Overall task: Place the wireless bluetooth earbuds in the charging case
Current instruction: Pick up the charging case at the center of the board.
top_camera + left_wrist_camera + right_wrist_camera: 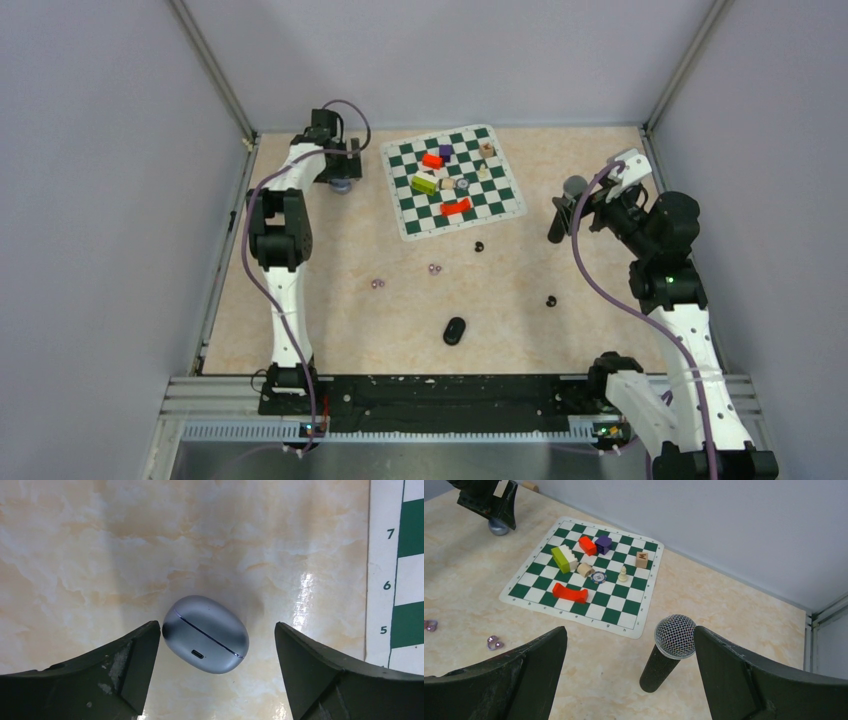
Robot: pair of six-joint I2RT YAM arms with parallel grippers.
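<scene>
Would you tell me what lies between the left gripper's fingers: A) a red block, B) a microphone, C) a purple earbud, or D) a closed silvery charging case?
D: the left wrist view shows the closed charging case lying between the fingers of the open left gripper.

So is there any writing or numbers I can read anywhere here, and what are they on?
"7", "6", "5": printed down the white border of the chessboard mat, in the left wrist view.
"M", as far as it can be made out: on the face of the wooden cube on the board.
Marks along the mat's edges in the right wrist view, and on the blue-and-white chip: too small to read.
The charging case: no text shows.
</scene>
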